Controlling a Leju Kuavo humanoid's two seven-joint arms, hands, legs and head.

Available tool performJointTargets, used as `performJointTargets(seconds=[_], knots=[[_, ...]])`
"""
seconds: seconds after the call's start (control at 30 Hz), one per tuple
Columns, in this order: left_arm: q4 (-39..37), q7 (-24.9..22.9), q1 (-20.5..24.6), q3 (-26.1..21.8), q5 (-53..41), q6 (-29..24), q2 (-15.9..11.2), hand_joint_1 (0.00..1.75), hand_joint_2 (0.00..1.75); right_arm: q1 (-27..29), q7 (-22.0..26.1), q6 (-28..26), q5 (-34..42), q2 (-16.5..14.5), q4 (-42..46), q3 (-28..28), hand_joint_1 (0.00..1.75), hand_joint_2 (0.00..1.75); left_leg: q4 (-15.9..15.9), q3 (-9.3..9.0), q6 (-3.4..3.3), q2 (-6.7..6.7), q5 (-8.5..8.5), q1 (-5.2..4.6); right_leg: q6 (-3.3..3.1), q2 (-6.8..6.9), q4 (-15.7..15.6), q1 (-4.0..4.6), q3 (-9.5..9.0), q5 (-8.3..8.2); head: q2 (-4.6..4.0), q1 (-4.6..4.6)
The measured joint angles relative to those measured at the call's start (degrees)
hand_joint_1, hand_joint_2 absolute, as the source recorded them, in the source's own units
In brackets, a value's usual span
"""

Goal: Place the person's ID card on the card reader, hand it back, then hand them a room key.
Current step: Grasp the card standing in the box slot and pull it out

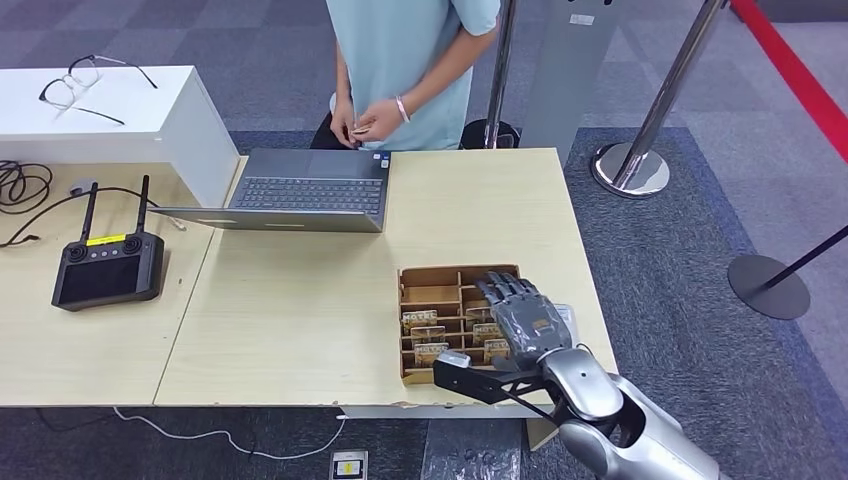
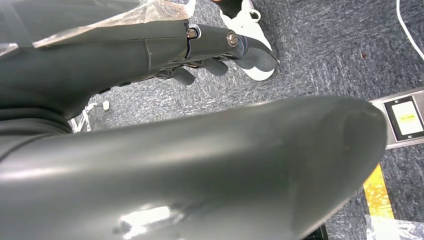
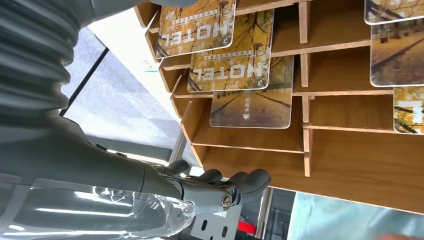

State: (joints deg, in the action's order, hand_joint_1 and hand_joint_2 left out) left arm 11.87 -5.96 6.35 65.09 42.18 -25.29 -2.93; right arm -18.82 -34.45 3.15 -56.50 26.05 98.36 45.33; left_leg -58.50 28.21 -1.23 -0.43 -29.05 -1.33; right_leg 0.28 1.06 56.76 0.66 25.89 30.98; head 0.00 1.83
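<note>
Silver right hand (image 1: 520, 318) at lower right of my head view hovers, fingers spread and holding nothing, over the brown slotted wooden box (image 1: 430, 292); yellow hotel key cards (image 1: 420, 322) lie just left of it.

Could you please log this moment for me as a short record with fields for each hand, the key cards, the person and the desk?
right hand: over the wooden card box, fingers apart, holding nothing visible
left hand: hanging low above carpet, fingers curled, nothing in it
key cards: printed HOTEL, standing in the box's slots
person: behind the desk, hands together at the waist
desk: open laptop, black controller
</note>
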Motion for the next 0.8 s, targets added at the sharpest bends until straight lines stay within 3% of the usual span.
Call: performJointTargets(seconds=[0.27,0.8], knots=[[0.0,0.0,0.0,0.0,0.0,0.0,0.0,0.00,0.00,0.2,0.0,-0.1,0.2,0.0,-0.1,0.0,0.52,1.75,0.0,0.00,0.00,0.00,0.00,0.00,0.00,0.00,0.0,0.00,0.00,0.00,0.00,-0.01],[0.0,0.0,0.0,0.0,0.1,0.0,0.0,0.00,0.00,0.2,0.0,-0.2,0.3,0.0,-0.1,0.0,0.50,1.75,0.0,0.00,0.00,0.00,0.00,0.00,0.00,0.00,0.0,0.00,0.00,0.00,0.00,-0.02]])
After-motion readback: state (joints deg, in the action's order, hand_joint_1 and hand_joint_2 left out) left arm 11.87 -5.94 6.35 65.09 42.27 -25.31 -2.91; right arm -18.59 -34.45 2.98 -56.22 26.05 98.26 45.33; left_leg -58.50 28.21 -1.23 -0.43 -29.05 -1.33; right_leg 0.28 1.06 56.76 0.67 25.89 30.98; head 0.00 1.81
